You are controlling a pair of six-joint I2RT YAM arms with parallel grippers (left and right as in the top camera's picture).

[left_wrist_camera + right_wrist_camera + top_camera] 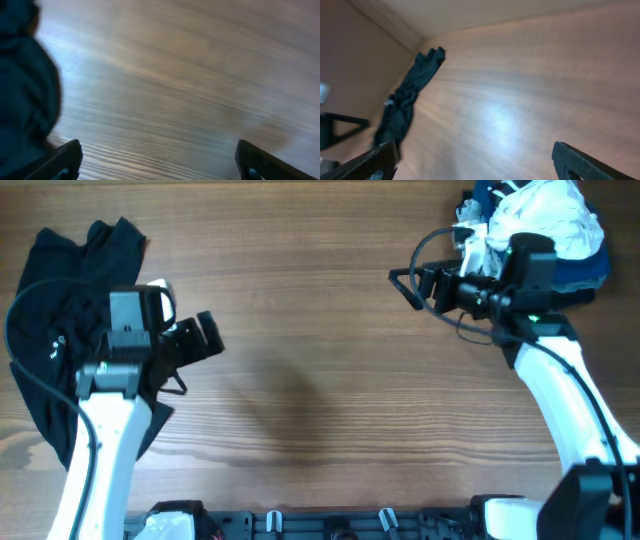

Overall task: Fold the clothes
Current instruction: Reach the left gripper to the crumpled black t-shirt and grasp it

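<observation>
Since it's all cloth here, expect everything to handle light, floppy and shapeless. Nothing's fragile, but I'd guess it sags and bunches the second it's lifted.

Far left of the overhead view there's a black garment [45,330] lying crumpled on the table [300,360], partly hidden by the left arm [105,430]. The left jaws sit just beside its right edge, spread wide with nothing in them. In the left wrist view that garment fills the left side of the frame. I'd pinch it at a hem or corner rather than the bunched middle, so it can be dragged out flat.

Over on the right, the right jaws are also gaping and empty, pointing left. A heap of white and blue clothes [545,225] sits in the upper right corner, just behind that wrist. The pile looks tangled, so grabbing one layer could pull more along.
</observation>
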